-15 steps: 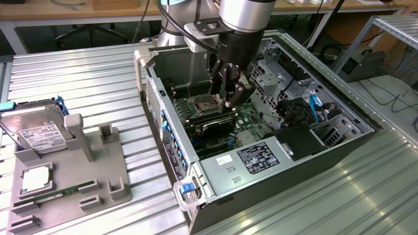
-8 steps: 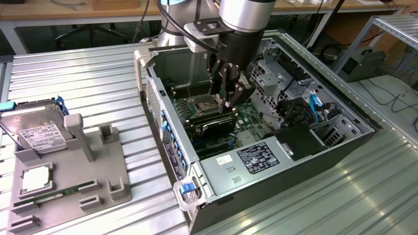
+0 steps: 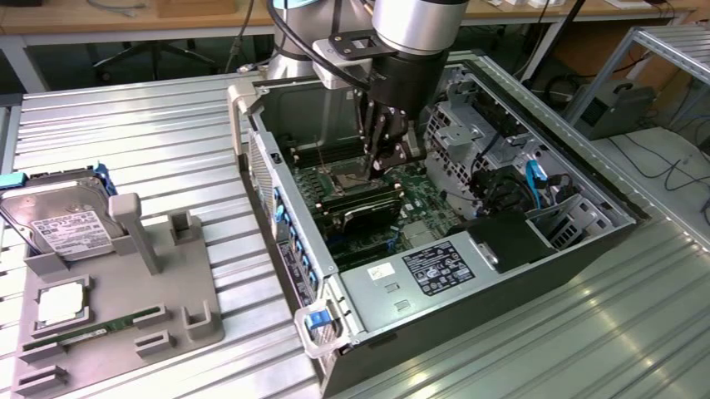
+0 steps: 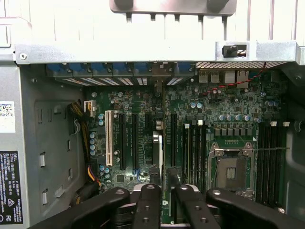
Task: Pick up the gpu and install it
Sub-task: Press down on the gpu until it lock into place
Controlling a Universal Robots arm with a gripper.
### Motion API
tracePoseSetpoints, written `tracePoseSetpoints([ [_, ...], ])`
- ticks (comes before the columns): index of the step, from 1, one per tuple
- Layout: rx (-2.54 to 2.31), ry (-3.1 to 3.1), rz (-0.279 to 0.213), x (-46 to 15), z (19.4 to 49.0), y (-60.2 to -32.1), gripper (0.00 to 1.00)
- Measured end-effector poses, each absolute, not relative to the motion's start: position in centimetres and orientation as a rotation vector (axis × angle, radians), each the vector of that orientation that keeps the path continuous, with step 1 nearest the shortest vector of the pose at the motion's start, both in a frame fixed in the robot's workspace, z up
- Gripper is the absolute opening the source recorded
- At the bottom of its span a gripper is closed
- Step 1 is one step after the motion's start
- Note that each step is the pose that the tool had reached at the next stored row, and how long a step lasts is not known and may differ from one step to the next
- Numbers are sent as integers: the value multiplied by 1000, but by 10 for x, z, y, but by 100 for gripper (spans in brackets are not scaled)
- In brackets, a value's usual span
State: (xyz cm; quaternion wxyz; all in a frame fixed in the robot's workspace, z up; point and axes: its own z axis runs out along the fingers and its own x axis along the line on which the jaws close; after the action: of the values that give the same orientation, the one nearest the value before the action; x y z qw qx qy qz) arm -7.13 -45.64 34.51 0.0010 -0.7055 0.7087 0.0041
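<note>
Gripper (image 3: 385,160) (image 4: 167,190) down inside the computer case (image 3: 501,90), over the green board (image 4: 228,107). Gpu (image 3: 372,214) (image 4: 157,148) stands on edge just below it: 1 thin card, black shroud. The gripper is partly open, not holding the card. Cannot tell whether it is closing.

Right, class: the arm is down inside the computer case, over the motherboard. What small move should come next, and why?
Probably ease the gripper straight down: the gpu stands edge-on among the expansion slots just beneath it, and full seating cannot be confirmed.
</note>
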Motion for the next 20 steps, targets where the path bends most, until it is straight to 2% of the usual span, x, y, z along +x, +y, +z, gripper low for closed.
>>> tracePoseSetpoints([
  [2, -2215, 2225, 13, -71, 345, -456, 11],
  [12, -2212, 2226, 14, -71, 344, -452, 11],
  [20, -2210, 2228, 15, -72, 329, -447, 11],
])
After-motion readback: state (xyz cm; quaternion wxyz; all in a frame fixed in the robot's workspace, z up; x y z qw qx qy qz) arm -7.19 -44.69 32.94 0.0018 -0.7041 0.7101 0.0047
